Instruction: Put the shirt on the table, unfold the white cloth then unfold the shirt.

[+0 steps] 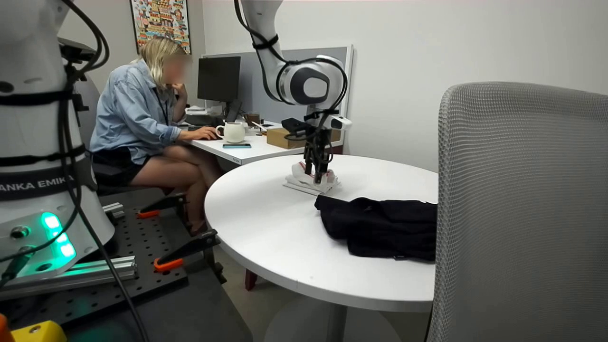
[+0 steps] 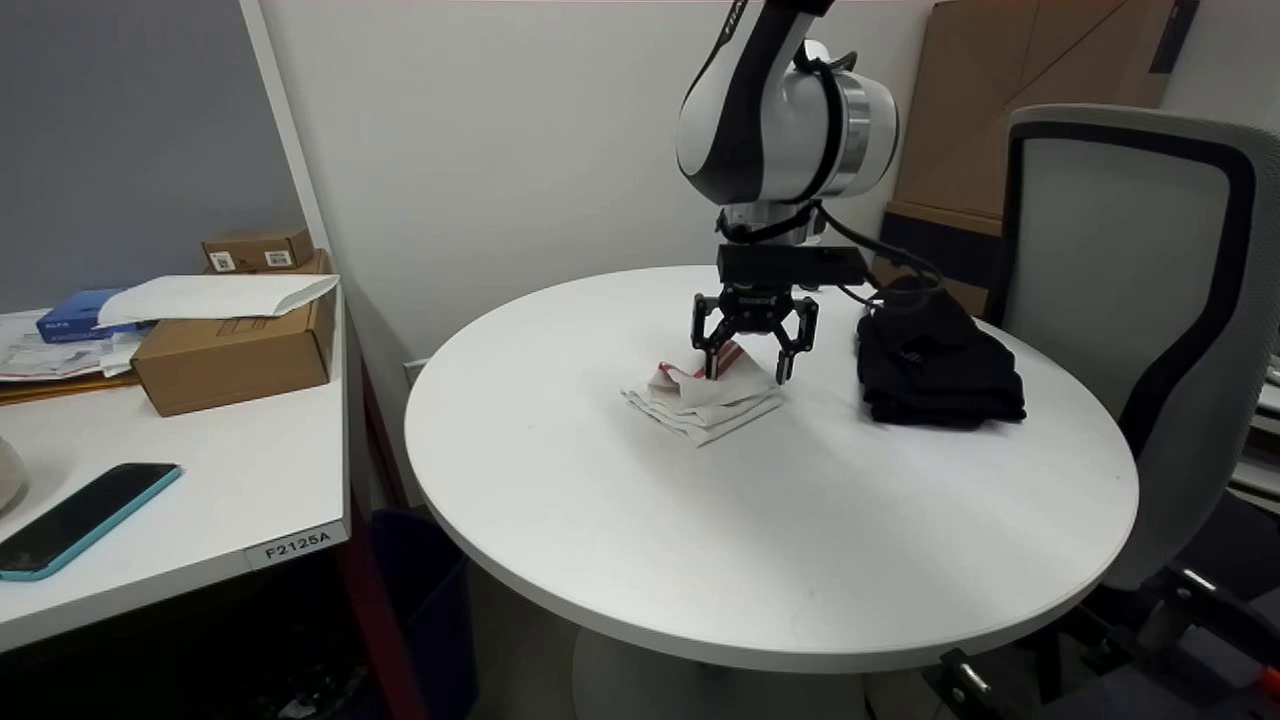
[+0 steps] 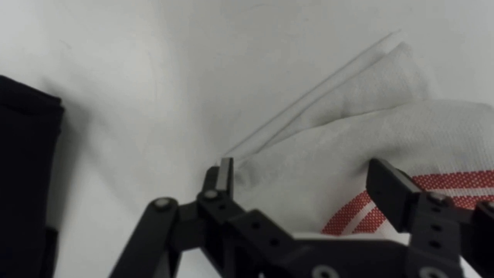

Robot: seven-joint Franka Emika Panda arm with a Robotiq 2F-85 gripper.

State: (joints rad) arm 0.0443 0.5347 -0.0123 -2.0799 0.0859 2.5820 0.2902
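Observation:
The white cloth with red stripes lies loosely folded on the round white table [image 2: 700,560]. The cloth shows in both exterior views [image 1: 297,180] [image 2: 702,408] and fills the right of the wrist view [image 3: 444,131]. The black shirt lies folded on the table beside it, in both exterior views [image 1: 380,228] [image 2: 935,375] and at the left edge of the wrist view [image 3: 23,166]. My gripper [image 2: 748,370] points down over the cloth with its fingers apart. In the wrist view [image 3: 301,164], one finger is at the cloth's edge and the other is against or just above the striped part.
A grey mesh chair [image 1: 522,213] stands at the table's edge near the shirt and hides part of it in an exterior view. A desk [image 2: 230,450] with a cardboard box [image 2: 240,360] and a phone [image 2: 85,515] stands beside the table. A person [image 1: 135,104] sits at that desk.

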